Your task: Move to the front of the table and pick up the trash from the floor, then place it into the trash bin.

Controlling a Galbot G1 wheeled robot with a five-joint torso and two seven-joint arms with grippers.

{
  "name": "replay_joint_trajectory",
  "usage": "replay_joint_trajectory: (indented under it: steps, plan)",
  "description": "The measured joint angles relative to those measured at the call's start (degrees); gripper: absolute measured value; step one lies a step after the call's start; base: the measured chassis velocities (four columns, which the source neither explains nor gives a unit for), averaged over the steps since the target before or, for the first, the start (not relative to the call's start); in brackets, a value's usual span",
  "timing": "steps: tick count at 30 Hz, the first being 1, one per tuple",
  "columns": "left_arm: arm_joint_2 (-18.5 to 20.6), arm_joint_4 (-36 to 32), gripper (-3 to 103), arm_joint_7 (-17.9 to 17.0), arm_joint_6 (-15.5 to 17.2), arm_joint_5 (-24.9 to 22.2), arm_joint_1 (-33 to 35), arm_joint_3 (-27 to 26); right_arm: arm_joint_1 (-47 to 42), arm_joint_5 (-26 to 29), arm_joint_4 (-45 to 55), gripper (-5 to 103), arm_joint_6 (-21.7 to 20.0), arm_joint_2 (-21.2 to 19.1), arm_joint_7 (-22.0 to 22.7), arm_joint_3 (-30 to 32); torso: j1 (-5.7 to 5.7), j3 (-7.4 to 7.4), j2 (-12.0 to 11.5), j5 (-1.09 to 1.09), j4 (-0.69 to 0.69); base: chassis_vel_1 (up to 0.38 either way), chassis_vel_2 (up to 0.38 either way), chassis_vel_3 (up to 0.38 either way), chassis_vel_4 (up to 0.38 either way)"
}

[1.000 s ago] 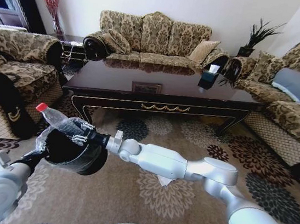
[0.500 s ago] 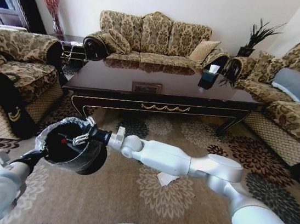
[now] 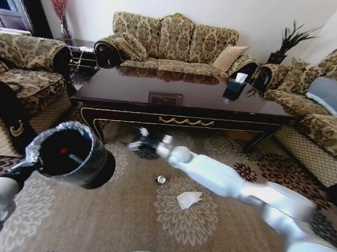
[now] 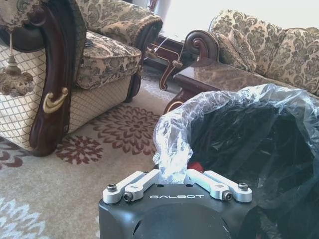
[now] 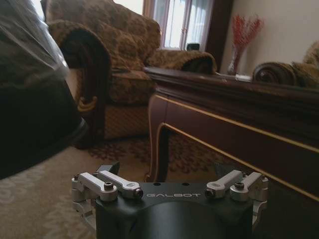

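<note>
Crinkly plastic lines the trash bin clamped at its rim by the left hand, bottle inside, while the empty, spread right hand hangs near the tabletop's apron, risking a knock before reaching the paper and silvery piece on the floor.

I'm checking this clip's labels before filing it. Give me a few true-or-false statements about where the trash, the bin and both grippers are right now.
1. The left gripper is clamped on the trash bin's bag-lined rim. True.
2. The bottle's red cap shows inside the bin. True.
3. The right gripper holds the bottle. False: it is open and empty, out near the table.
4. The crumpled paper lies on the table. False: it lies on the carpet.
5. A small silvery piece lies on the carpet. True.
</note>
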Motion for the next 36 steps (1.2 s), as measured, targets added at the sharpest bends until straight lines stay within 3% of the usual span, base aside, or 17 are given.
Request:
replay_joint_trajectory:
  steps: [2, 3, 7, 8, 10, 11, 13, 15, 22, 36]
  plan:
    - [0.0, 0.0, 4, -0.4, 0.0, -0.8, -0.5, -0.6, -2.1, -0.3, -1.6, 100, -3.2, -0.8, 4.4, 0.2, 0.00, 0.00, 0.0, 0.00, 0.03, 0.000, 0.000, 0.000, 0.000]
    - [0.0, 0.0, 4, -0.4, 0.0, -0.8, -0.5, -0.6, -2.1, -0.3, -1.6, 100, -3.2, -0.8, 4.4, 0.2, 0.00, 0.00, 0.0, 0.00, 0.03, 0.000, 0.000, 0.000, 0.000]
    - [0.8, 0.3, 4, -0.8, 0.0, -1.5, -2.2, -0.1, -6.7, 1.0, -2.6, 100, -9.9, -2.6, 18.5, 0.9, 0.00, 0.00, 0.0, 0.00, 0.03, 0.000, 0.000, 0.000, 0.000]
    - [0.8, 0.3, 4, -0.8, 0.0, -1.5, -2.2, -0.1, -6.7, 1.0, -2.6, 100, -9.9, -2.6, 18.5, 0.9, 0.00, 0.00, 0.0, 0.00, 0.03, 0.000, 0.000, 0.000, 0.000]
    - [1.4, 1.1, 4, -0.8, 0.0, -1.6, -2.9, 0.5, -11.4, 4.4, -2.9, 100, -15.5, -2.9, 30.4, 4.0, 0.00, 0.00, 0.0, -0.02, -0.02, 0.000, 0.000, 0.000, 0.000]
    - [1.4, 1.1, 4, -0.8, 0.0, -1.6, -2.9, 0.5, -11.4, 4.4, -2.9, 100, -15.5, -2.9, 30.4, 4.0, 0.00, 0.00, 0.0, -0.02, -0.02, 0.000, 0.000, 0.000, 0.000]
    - [2.0, 2.0, 4, -0.8, 0.0, -1.6, -3.4, 1.1, -15.9, 6.5, -3.0, 100, -19.0, -2.7, 38.8, 7.3, 0.00, 0.00, 0.0, -0.01, 0.04, 0.000, 0.000, 0.000, 0.000]
    - [2.4, 2.4, 4, -0.8, 0.0, -1.5, -3.5, 1.5, -19.5, 6.9, -3.8, 100, -20.5, -2.5, 42.7, 9.5, 0.00, 0.00, 0.0, -0.02, 0.01, 0.000, 0.000, 0.000, 0.000]
    - [1.9, 2.9, 4, -0.6, 0.0, -0.4, -3.2, 2.7, -25.5, 5.7, -7.9, 100, -20.7, -0.8, 44.4, 12.8, 0.00, 0.00, 0.0, -0.02, 0.02, 0.000, 0.000, 0.000, 0.000]
    - [1.9, 2.8, 4, -0.5, 0.0, 0.3, -2.7, 3.5, -26.2, 5.3, -16.2, 100, -21.1, 4.2, 46.0, 11.3, 0.00, 0.00, 0.0, -0.02, 0.02, 0.000, 0.000, 0.000, 0.000]
